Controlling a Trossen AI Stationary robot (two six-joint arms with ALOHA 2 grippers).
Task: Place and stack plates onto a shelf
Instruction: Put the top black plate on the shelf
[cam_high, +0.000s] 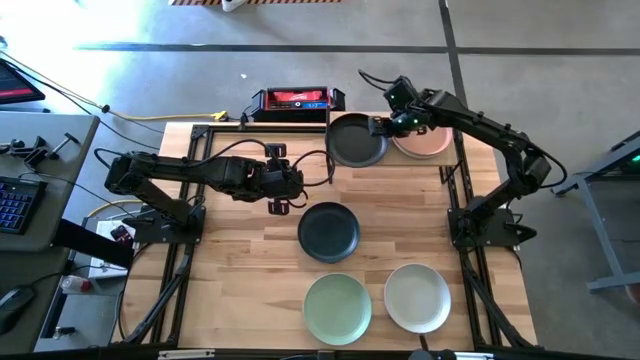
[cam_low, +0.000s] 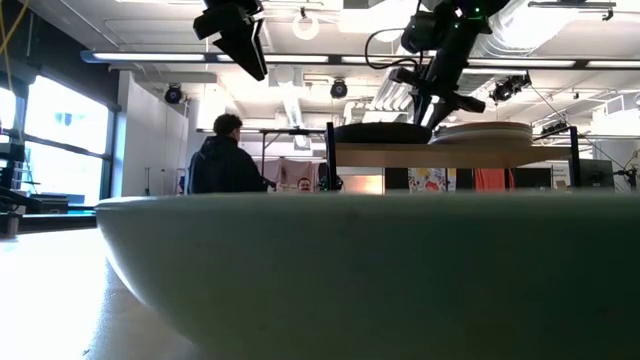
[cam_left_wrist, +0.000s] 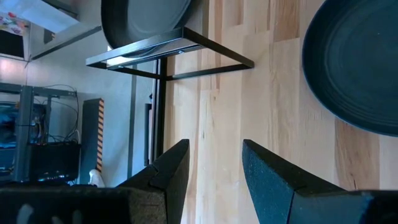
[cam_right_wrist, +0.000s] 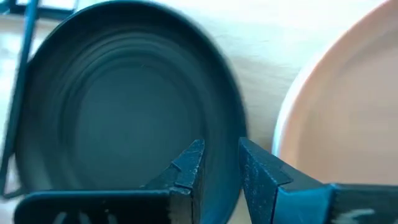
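The shelf (cam_high: 392, 160) stands at the table's far edge. On it lie a black plate (cam_high: 356, 141) and, to its right, a peach plate (cam_high: 428, 143). My right gripper (cam_right_wrist: 221, 155) hovers over the black plate's right rim (cam_right_wrist: 239, 118), open by a narrow gap, with no touch showing. On the tabletop lie another black plate (cam_high: 328, 232), a pale green plate (cam_high: 337, 308) and a cream plate (cam_high: 417, 297). My left gripper (cam_left_wrist: 214, 158) is open over bare wood, left of the table's black plate (cam_left_wrist: 354, 68).
A red-and-black device (cam_high: 297, 100) sits beyond the far edge, left of the shelf. The shelf's black frame posts (cam_left_wrist: 186, 46) stand on the wood. The pale green plate (cam_low: 350, 270) fills the low view's foreground, and a person (cam_low: 225, 155) stands far behind. Bare wood lies at the table's left.
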